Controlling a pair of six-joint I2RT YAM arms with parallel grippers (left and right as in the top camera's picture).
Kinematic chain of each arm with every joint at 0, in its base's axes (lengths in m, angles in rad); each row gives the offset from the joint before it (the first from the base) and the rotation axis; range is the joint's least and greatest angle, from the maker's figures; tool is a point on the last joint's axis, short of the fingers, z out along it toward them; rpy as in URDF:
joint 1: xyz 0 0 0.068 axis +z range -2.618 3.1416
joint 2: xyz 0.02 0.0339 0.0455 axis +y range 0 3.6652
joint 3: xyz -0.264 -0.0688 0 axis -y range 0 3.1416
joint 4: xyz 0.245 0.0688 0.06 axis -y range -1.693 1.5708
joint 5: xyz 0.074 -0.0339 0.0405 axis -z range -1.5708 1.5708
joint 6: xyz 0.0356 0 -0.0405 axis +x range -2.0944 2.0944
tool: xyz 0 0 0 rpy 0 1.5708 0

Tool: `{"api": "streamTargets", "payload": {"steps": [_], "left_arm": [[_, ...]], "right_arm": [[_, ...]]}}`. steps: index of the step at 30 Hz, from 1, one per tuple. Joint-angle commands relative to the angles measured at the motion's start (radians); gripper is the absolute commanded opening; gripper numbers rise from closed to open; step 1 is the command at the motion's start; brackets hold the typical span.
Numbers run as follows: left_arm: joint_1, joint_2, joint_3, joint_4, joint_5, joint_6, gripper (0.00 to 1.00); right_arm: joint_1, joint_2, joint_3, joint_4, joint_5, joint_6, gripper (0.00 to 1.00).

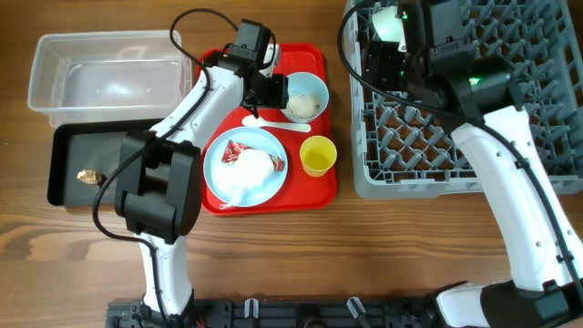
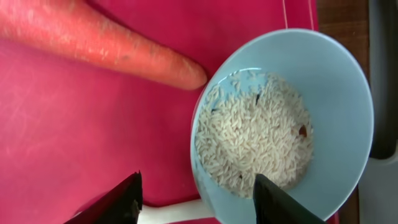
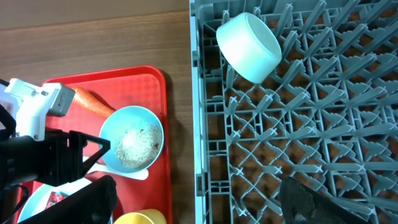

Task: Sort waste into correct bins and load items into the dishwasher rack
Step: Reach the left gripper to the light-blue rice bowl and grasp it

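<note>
My left gripper (image 2: 199,202) is open and straddles the near rim of a pale blue bowl (image 2: 339,106) holding white rice (image 2: 255,137). One finger (image 2: 280,205) is inside the bowl, the other outside over the red tray. An orange carrot (image 2: 93,37) lies just beyond the bowl. The light-blue plate (image 1: 219,178) carries a red-and-white wrapper (image 1: 235,151) and white tissue (image 1: 253,167). A yellow cup (image 1: 318,156) stands beside it. My right gripper (image 3: 199,202) hangs open and empty over the left edge of the grey dishwasher rack (image 3: 323,124). A pale bowl (image 3: 249,38) lies tilted among the pegs.
A clear tub (image 1: 55,64) stands at the far left, with a black tray (image 1: 68,146) in front of it holding one brownish scrap (image 1: 88,176). A white spoon (image 1: 290,126) lies on the red tray (image 1: 314,59) by the bowl. Bare wood separates tray and rack.
</note>
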Motion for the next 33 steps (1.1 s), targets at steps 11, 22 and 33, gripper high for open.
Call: {"api": "streamTargets", "payload": {"steps": [11,22,33], "left_arm": [[0.003,0.044,-0.001,0.028,-0.015,0.005,0.51],[0.006,0.054,-0.001,-0.04,-0.233,0.004,0.56],[0.063,-0.018,0.002,-0.1,-0.336,-0.003,0.62]], "right_arm": [[-0.004,-0.016,-0.016,-0.001,-0.016,0.023,0.86],[-0.004,-0.014,-0.016,0.0,-0.015,0.044,0.85],[-0.002,0.077,-0.016,0.034,-0.088,0.066,0.85]]}}
